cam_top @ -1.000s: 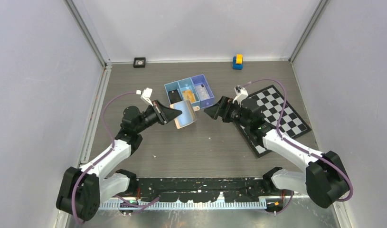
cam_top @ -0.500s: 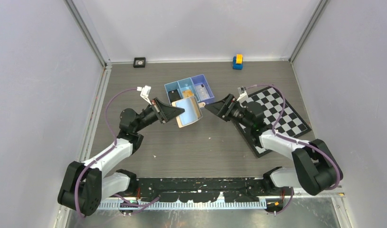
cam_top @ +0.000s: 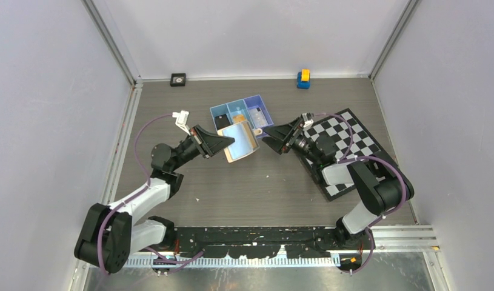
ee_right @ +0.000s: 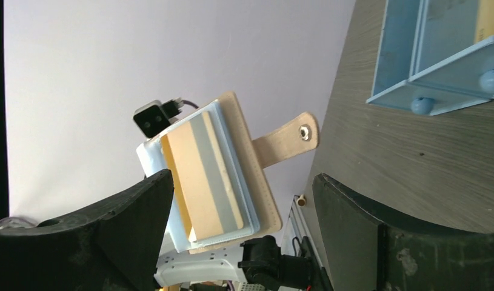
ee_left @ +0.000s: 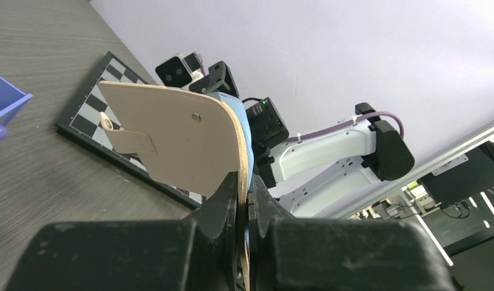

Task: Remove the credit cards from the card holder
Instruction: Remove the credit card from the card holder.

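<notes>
- The card holder (cam_top: 240,143), a small tan folding wallet, is held up above the table (cam_top: 262,182), just in front of a blue tray (cam_top: 215,112).
- In the right wrist view the card holder (ee_right: 265,200) is open towards the camera. An orange-tan credit card (ee_right: 202,176) with a grey stripe sits in a pale blue sleeve inside it.
- A snap tab (ee_right: 290,138) sticks out from the edge of the card holder that is farthest from the left arm.
- In the left wrist view the plain tan back of the card holder (ee_left: 171,142) faces the camera, with the snap tab (ee_left: 132,139) sticking out past its left edge.
- The left gripper (cam_top: 223,145) is clenched on one edge of the card holder. Its two black fingers are pressed flat against either side of that edge (ee_left: 244,188).
- The right gripper (cam_top: 271,139) points at the card holder from the other side, just beside the tab. Its jaws are spread wide and grasp nothing.
- In the right wrist view the card holder appears in the gap between the right gripper's (ee_right: 243,180) two fingers, a little way ahead of them.
- The blue tray has three compartments. One holds a dark item, the middle an orange one and the third a pale one, all too small to identify.
- A black and white checkerboard (cam_top: 353,142) lies flat on the table under the right arm.
- A yellow and blue block (cam_top: 303,78) and a small black square object (cam_top: 178,79) sit by the far wall.
</notes>
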Motion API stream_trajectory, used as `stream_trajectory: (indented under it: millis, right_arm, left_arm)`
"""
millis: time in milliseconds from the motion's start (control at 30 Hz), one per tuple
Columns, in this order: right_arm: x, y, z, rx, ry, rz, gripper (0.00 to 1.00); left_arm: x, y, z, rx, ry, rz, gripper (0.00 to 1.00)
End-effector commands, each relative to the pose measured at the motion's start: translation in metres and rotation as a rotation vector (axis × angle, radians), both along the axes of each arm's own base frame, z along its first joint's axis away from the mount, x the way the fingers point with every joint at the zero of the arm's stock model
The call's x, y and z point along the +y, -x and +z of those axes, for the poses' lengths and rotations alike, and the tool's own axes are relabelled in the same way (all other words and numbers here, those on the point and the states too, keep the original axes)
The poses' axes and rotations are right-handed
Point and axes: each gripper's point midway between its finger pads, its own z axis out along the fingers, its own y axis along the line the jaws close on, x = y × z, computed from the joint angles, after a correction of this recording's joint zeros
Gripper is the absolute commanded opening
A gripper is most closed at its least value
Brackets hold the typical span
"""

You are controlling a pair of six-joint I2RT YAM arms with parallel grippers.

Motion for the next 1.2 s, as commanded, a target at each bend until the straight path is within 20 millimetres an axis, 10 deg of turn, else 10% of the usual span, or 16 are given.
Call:
stream_trajectory:
  millis: [0,500,1167]
  right_arm:
    - [0.01,0.012,0.03,-0.088,-0.075,0.061,0.89]
    - [0.036,0.023,0.026,-0.075,-0.077,0.144,0.89]
    - [-0.007,0.025,0.05,-0.244,0.055,-0.026,0.63]
  left_arm:
    - [0.006,0.002,0.024,-0.087,0.097,0.017,0.0]
    - [0.008,0.0,0.026,-0.087,0.142,0.028,0.0]
    - [-0.002,-0.014,0.001,0.009,0.044,0.007,0.0]
